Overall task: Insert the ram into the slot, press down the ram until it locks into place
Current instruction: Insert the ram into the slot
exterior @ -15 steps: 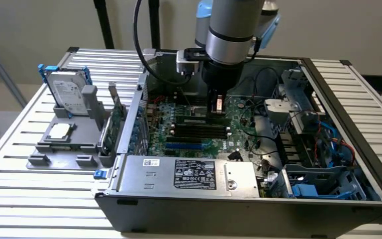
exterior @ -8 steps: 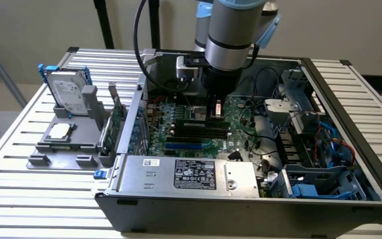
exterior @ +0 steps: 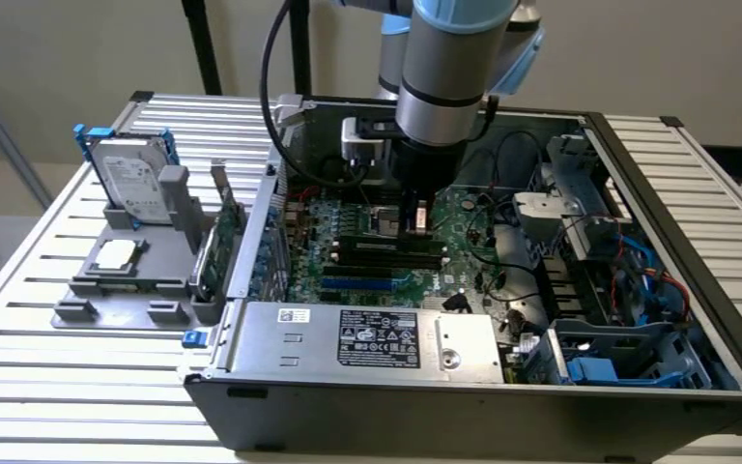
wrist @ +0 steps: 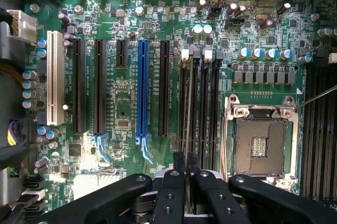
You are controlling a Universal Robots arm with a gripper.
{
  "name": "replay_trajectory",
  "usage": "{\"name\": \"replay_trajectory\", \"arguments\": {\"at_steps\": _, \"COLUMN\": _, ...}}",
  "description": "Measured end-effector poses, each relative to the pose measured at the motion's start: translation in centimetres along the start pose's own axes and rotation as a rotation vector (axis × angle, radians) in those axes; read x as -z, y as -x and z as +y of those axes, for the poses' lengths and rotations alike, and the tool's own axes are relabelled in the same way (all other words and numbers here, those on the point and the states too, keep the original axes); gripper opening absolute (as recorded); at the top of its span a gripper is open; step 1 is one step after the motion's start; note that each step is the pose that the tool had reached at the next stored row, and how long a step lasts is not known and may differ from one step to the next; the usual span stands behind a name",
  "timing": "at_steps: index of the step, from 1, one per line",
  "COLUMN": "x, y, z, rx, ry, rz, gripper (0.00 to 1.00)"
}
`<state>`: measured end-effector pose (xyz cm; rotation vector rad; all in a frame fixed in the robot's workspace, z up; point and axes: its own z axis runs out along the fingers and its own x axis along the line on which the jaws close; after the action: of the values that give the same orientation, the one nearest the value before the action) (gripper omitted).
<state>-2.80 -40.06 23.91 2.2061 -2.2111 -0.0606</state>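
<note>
In the wrist view my gripper is shut on the ram. The ram shows edge-on as a thin pale tan strip running away from the fingertips. It stands upright, lined up along one of the black memory slots beside the empty CPU socket. I cannot tell how deep it sits in the slot. In the exterior view the gripper reaches straight down into the open computer case, just above the black memory slots on the green motherboard.
A blue expansion slot and a white slot lie beside the memory slots. Outside the case, a grey holder carries a hard drive and an upright green expansion card. The power supply fills the case's near side, and cables crowd the exterior view's right.
</note>
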Motion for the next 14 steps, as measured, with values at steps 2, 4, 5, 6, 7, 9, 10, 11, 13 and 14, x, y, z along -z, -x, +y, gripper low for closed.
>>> {"name": "replay_trajectory", "arguments": {"at_steps": 2, "x": -0.01, "y": 0.0, "z": 0.01, "rx": 0.002, "ry": 0.0009, "rz": 0.0004, "gripper": 0.13}}
{"name": "replay_trajectory", "arguments": {"at_steps": 4, "x": -0.02, "y": 0.0, "z": 0.01, "rx": 0.008, "ry": 0.001, "rz": 0.0005, "gripper": 0.13}}
{"name": "replay_trajectory", "arguments": {"at_steps": 5, "x": -0.02, "y": 0.0, "z": 0.01, "rx": 0.012, "ry": 0.001, "rz": 0.0006, "gripper": 0.13}}
{"name": "replay_trajectory", "arguments": {"at_steps": 6, "x": -0.02, "y": 0.0, "z": 0.01, "rx": 0.017, "ry": 0.0012, "rz": 0.0008, "gripper": 0.13}}
{"name": "replay_trajectory", "arguments": {"at_steps": 7, "x": -0.03, "y": 0.0, "z": 0.01, "rx": 0.024, "ry": 0.0013, "rz": 0.0011, "gripper": 0.13}}
{"name": "replay_trajectory", "arguments": {"at_steps": 9, "x": -0.05, "y": 0.0, "z": 0.01, "rx": 0.033, "ry": 0.0013, "rz": 0.0013, "gripper": 0.13}}
{"name": "replay_trajectory", "arguments": {"at_steps": 10, "x": -0.08, "y": 0.0, "z": 0.01, "rx": 0.036, "ry": 0.0013, "rz": 0.0013, "gripper": 0.13}}
{"name": "replay_trajectory", "arguments": {"at_steps": 11, "x": -0.09, "y": 0.0, "z": 0.01, "rx": 0.036, "ry": 0.0014, "rz": 0.0015, "gripper": 0.13}}
{"name": "replay_trajectory", "arguments": {"at_steps": 13, "x": -0.12, "y": -0.01, "z": 0.01, "rx": 0.037, "ry": 0.0015, "rz": 0.0016, "gripper": 0.13}}
{"name": "replay_trajectory", "arguments": {"at_steps": 14, "x": -0.14, "y": -0.01, "z": 0.01, "rx": 0.036, "ry": 0.0015, "rz": 0.0015, "gripper": 0.13}}
